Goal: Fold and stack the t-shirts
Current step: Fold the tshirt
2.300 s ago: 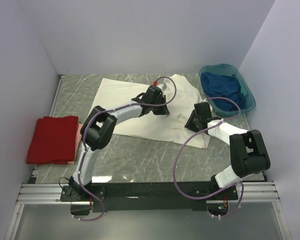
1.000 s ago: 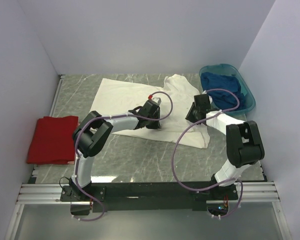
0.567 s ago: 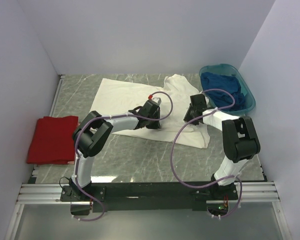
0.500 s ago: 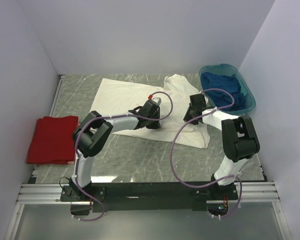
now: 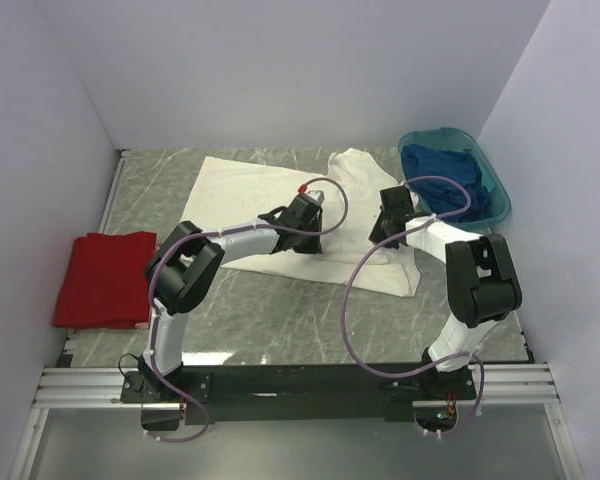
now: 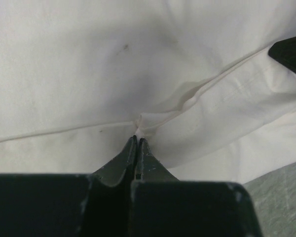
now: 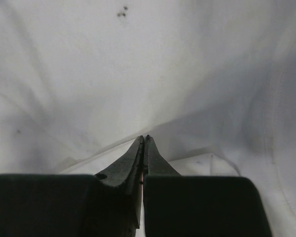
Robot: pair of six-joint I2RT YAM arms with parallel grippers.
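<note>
Two pincers clenched on cream t-shirt (image 5: pixel 242 186), left pincer (image 6: pixel 138 141) at a hem fold, right pincer (image 7: pixel 144 140) near basin (image 5: pixel 501 205)

Top view bright, even, sharp; wrist views dimmer, shadowed, soft-focus near bottom.

plain pale lilac walls (image 5: pixel 280 70) enclose a grey-green marbled tabletop (image 5: pixel 280 310) on three sides.
</note>
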